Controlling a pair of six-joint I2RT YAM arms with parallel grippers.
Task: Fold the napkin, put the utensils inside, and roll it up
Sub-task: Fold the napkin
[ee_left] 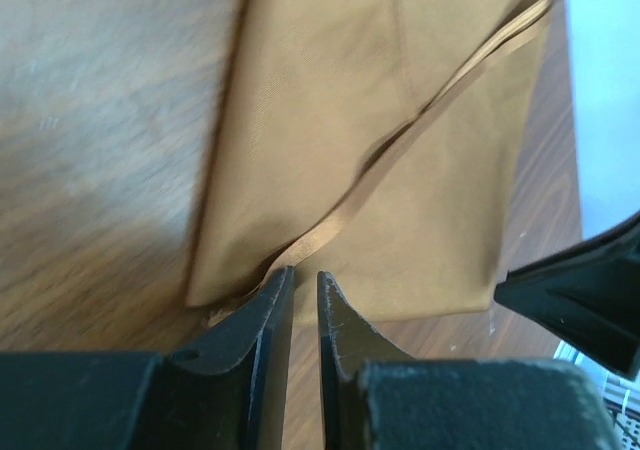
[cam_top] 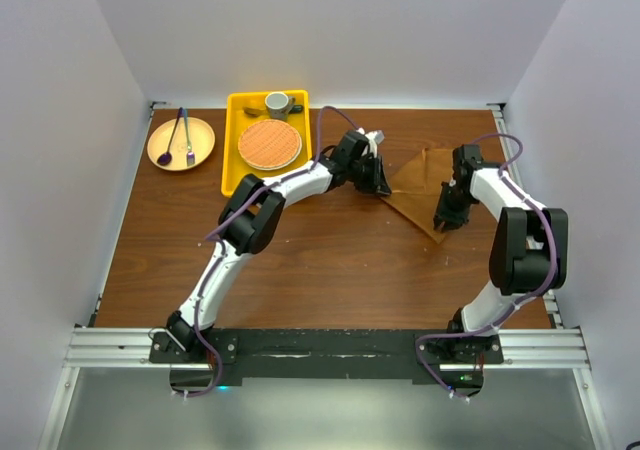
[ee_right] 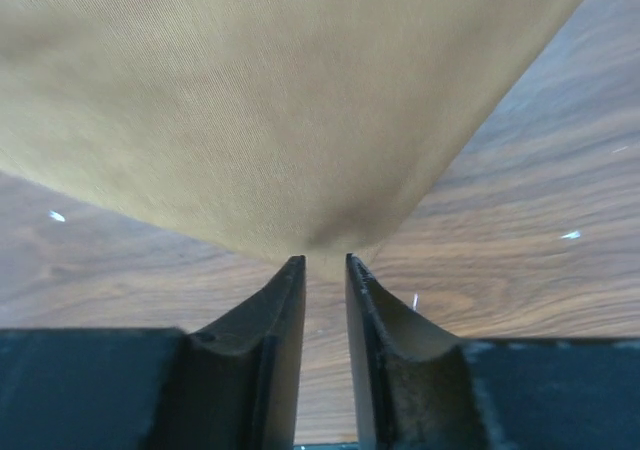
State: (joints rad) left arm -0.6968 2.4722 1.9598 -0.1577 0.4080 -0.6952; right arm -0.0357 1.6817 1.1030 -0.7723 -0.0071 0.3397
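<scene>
- Single napkin [cam_top: 420, 188] folded on worktop [cam_top: 300, 260], right of centre in top view, lying between two claws.
- Nipped at left corner by left claw [cam_top: 381, 182], jaws narrow; right claw at lower corner, part open, not yet gripping.
- Upper left: one yellow tray [cam_top: 230, 155], one woven mat [cam_top: 269, 144], one cup [cam_top: 277, 103], one plate [cam_top: 202, 140].

Loads of bare table [cam_top: 330, 265] up front; tray [cam_top: 232, 175] and plate [cam_top: 202, 133] back left, napkin [cam_top: 418, 185] between left tool [ee_left: 303, 275] and right tool [ee_right: 325, 260].
</scene>
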